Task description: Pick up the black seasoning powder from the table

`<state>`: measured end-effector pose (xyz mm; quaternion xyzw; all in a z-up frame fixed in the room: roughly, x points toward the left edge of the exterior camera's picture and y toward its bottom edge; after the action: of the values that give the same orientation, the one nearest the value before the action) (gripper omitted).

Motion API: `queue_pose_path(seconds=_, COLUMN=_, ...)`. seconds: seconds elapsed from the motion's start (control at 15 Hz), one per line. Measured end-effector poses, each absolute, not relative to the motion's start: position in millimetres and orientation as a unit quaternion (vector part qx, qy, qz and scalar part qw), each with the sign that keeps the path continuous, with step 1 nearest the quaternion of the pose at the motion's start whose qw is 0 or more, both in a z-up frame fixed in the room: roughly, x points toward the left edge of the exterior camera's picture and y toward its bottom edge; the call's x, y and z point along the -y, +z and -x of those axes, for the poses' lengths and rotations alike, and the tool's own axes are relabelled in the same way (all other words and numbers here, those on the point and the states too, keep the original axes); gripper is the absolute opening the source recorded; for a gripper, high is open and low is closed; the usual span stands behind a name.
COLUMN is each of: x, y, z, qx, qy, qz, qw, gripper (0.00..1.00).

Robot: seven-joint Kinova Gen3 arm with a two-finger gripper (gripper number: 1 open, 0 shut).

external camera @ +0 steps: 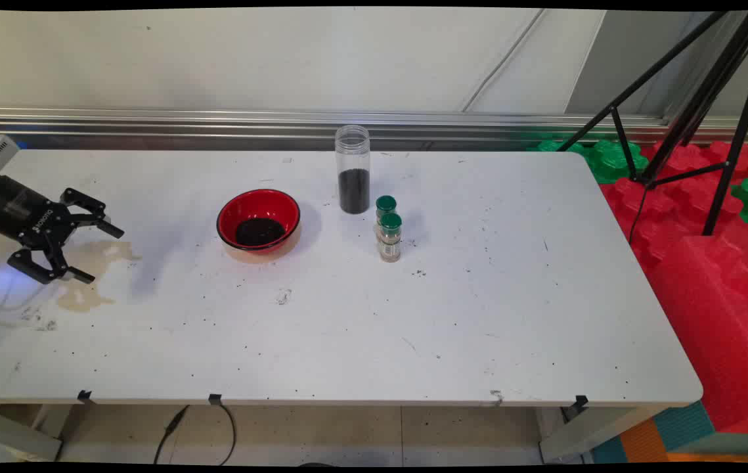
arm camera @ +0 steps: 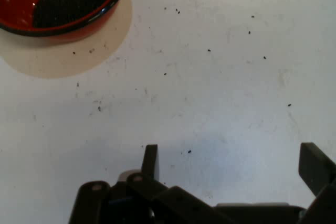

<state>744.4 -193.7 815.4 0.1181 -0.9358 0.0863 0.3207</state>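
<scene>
Black two-finger gripper (external camera: 90, 253), fingers spread and empty, hovers left of a red bowl of dark grains (external camera: 259, 221); a careless sweep could likely knock it, spilling grains.

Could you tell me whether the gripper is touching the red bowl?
Apart. The main view shows the gripper at the table's left end, with bare white table between its open jaws and the red bowl.

Glossy red bowl (external camera: 258, 220) with black rim; clear plastic cylinder (external camera: 352, 169); matt white surface (external camera: 479, 315), stained and speckled; matt black gripper (external camera: 99, 252).
</scene>
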Motion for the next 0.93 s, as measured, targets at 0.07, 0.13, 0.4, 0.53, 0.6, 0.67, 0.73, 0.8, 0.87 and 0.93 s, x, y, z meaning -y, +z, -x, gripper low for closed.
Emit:
queue_pose_path(seconds=0.07, x=193.9, y=815.6, z=-743.8, qx=0.936, qy=0.086, qz=-0.119, qw=0.321, gripper=1.00)
queue_pose_path(seconds=0.13, x=194.4, y=816.1, z=-742.9, qx=0.935, qy=0.086, qz=-0.122, qw=0.321, gripper=1.00)
queue_pose_path(seconds=0.4, x=197.4, y=819.2, z=-738.9, qx=0.932, qy=0.087, qz=-0.137, qw=0.323, gripper=1.00)
queue_pose_path(seconds=0.53, x=199.0, y=821.1, z=-737.0, qx=0.931, qy=0.087, qz=-0.148, qw=0.324, gripper=1.00)
queue_pose_path(seconds=0.6, x=200.2, y=822.3, z=-735.7, qx=0.929, qy=0.086, qz=-0.155, qw=0.324, gripper=1.00)
queue_pose_path(seconds=0.67, x=200.9, y=823.2, z=-734.9, qx=0.929, qy=0.086, qz=-0.160, qw=0.324, gripper=1.00)
queue_pose_path(seconds=0.73, x=202.3, y=824.8, z=-733.4, qx=0.927, qy=0.086, qz=-0.167, qw=0.324, gripper=1.00)
queue_pose_path(seconds=0.8, x=203.3, y=825.9, z=-732.5, qx=0.926, qy=0.085, qz=-0.173, qw=0.324, gripper=1.00)
queue_pose_path(seconds=0.87, x=205.1, y=827.8, z=-730.9, qx=0.924, qy=0.085, qz=-0.181, qw=0.325, gripper=1.00)
queue_pose_path(seconds=0.93, x=207.3, y=830.1, z=-728.9, qx=0.922, qy=0.084, qz=-0.192, qw=0.325, gripper=1.00)
